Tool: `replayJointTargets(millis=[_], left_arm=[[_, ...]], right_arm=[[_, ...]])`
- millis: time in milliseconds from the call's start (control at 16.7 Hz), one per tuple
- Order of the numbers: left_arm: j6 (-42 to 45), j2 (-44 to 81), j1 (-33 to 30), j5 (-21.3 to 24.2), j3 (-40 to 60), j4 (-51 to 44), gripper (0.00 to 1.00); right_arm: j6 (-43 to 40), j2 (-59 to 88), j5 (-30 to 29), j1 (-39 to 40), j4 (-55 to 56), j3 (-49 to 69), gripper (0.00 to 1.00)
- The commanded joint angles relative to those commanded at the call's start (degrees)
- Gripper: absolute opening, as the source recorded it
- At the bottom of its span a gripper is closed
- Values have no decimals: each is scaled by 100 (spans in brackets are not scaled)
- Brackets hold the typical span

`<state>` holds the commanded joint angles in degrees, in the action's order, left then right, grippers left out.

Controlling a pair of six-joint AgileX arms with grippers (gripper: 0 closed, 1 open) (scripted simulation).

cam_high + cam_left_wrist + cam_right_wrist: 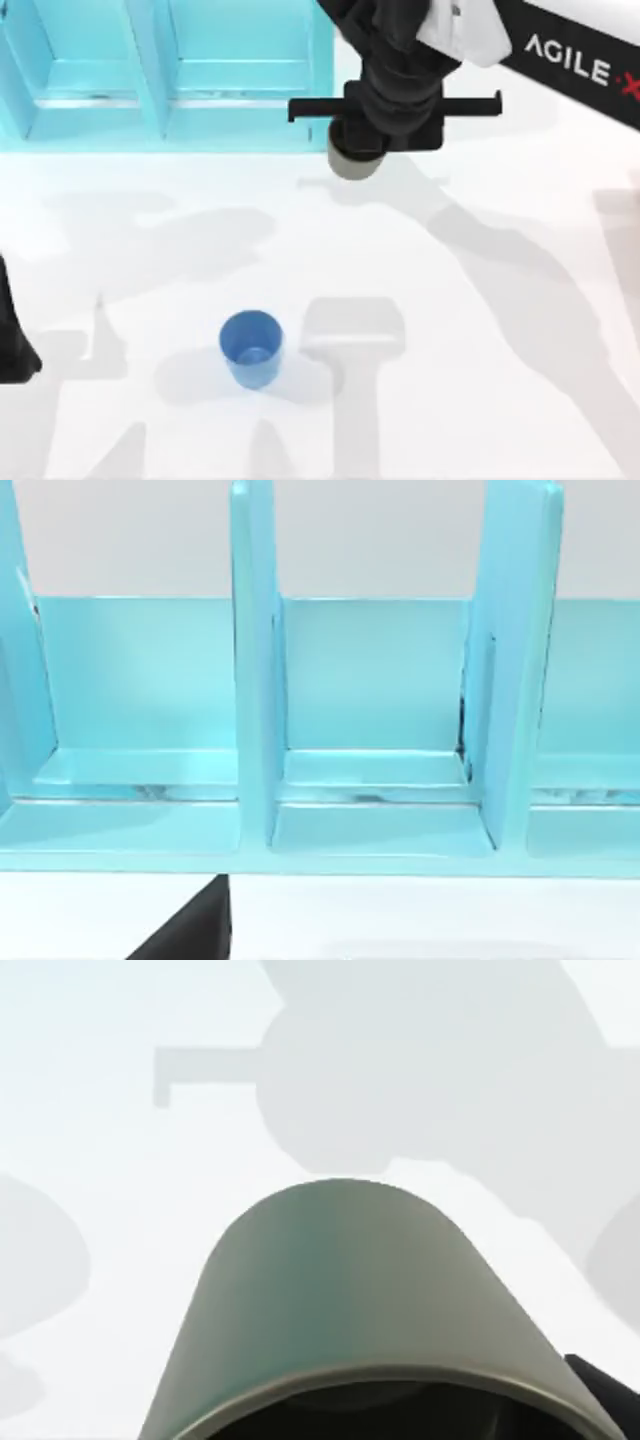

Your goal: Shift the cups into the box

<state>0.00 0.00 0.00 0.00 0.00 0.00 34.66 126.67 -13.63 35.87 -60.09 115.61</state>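
Jaws of my right gripper (352,150) sit at the upper middle of the top view, closed around the dark olive-grey tapered cup (350,162), which hangs above the white worktop (480,400) just beside the pale blue divided box (150,95) in the upper left. The bright blue tapered cup (251,347) stands upright at lower centre, well apart. My left arm (12,335) is parked at the left edge; I cannot tell how its jaws stand.

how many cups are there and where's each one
2. The blue cup stands on the table, toward the front, left of centre. The olive-grey cup hangs under the right gripper, just off the box's right front corner.
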Motion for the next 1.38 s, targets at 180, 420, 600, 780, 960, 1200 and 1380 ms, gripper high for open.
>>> replayJointTargets(millis=[180, 420, 600, 780, 960, 1200, 1380], left_arm=[[0, 0, 0, 0, 0, 0, 100], [0, 0, 0, 0, 0, 0, 100], [0, 0, 0, 0, 0, 0, 100], [0, 0, 0, 0, 0, 0, 100], [0, 0, 0, 0, 0, 0, 100], [0, 0, 0, 0, 0, 0, 100], [0, 0, 0, 0, 0, 0, 100]], right_arm=[[-371, -135, 34, -372, -143, -130, 0], [-1604, -649, 189, -1629, -576, -688, 0], [-2997, -1301, 375, -3058, -926, -1333, 0], [-4611, -2062, 598, -4687, -1266, -2021, 0], [-6037, -2822, 846, -6137, -1551, -2684, 0], [-7162, -3623, 1133, -7272, -1780, -3429, 0], [-7377, -3805, 1201, -7494, -1832, -3621, 0]])
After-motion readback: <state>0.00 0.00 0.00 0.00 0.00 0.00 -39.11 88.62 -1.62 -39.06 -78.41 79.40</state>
